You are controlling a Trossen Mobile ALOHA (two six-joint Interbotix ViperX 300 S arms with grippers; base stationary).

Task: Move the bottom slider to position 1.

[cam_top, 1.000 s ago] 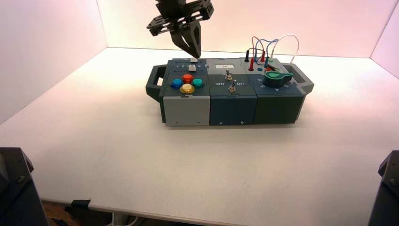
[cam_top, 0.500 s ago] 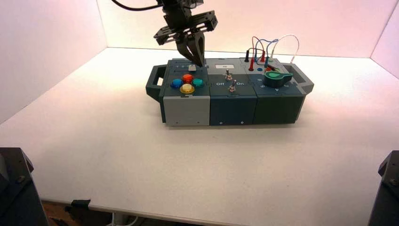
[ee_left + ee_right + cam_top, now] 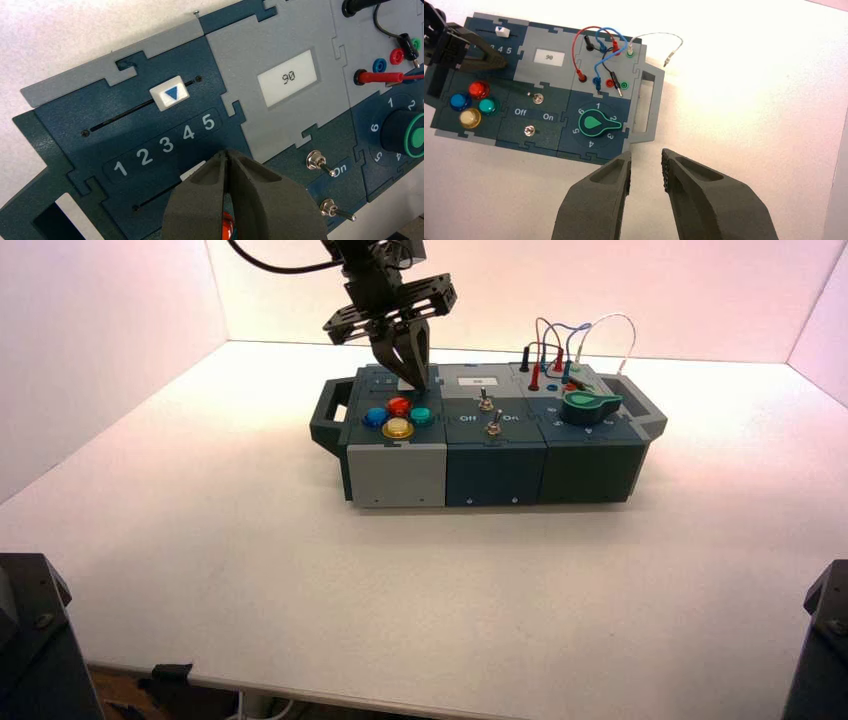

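Note:
My left gripper (image 3: pixel 412 378) is shut, its tips down on the left section of the box (image 3: pixel 480 455), behind the coloured buttons. In the left wrist view the closed gripper (image 3: pixel 227 153) touches the bottom slider (image 3: pixel 191 173). Only a white sliver of the slider's knob shows beside the fingers (image 3: pixel 200 200); the rest is hidden. It sits below the numbers 4 and 5, a little right of the middle of its dark track (image 3: pixel 155 196). The twin top slider (image 3: pixel 170 93) stands above 3 and 4. My right gripper (image 3: pixel 646 162) is open and empty, held above the table beside the box.
A display (image 3: pixel 288 77) reads 90. Two silver toggles (image 3: pixel 320 164) stand beside "On". A green knob (image 3: pixel 594 123) and several plugged wires (image 3: pixel 599 42) fill the right section. Red, blue, green and yellow buttons (image 3: pixel 398 416) sit in front of the sliders. White walls surround the table.
My left gripper has come down and a little to the left onto the slider section. The white knob seen earlier in the high view is now covered by its fingers.

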